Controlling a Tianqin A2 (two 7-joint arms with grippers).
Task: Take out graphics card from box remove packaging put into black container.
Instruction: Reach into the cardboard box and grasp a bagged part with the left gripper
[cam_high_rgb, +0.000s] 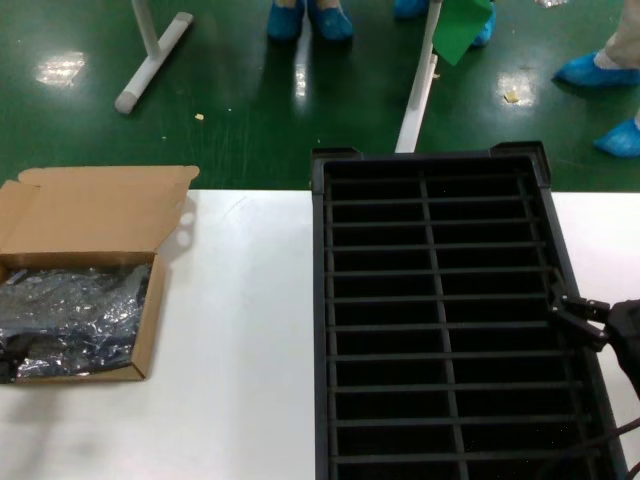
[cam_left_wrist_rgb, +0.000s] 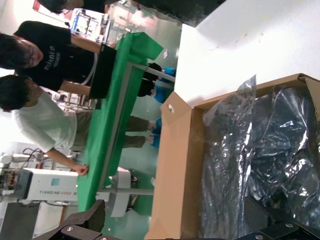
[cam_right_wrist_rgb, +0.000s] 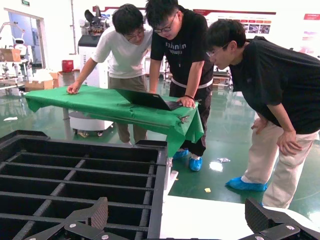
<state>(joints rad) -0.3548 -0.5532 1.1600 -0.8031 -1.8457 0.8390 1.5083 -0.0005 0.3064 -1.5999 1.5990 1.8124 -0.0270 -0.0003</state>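
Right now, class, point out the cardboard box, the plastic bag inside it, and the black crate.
cardboard box (cam_high_rgb: 95, 205): head view, on its open back flap.
plastic bag (cam_high_rgb: 75, 320): head view, on its crinkled top.
black crate (cam_high_rgb: 430, 240): head view, on the middle divider wall.

Brown corrugated cardboard box at nine o'clock, shiny grey-blue crinkled plastic packaging inside, black slotted plastic container at three o'clock, white tabletop, green floor.

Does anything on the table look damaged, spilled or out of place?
Nothing stands out. The brown cardboard box sits open with the crinkly grey-blue plastic bag inside. The large black slotted crate stands straight, its slots empty.
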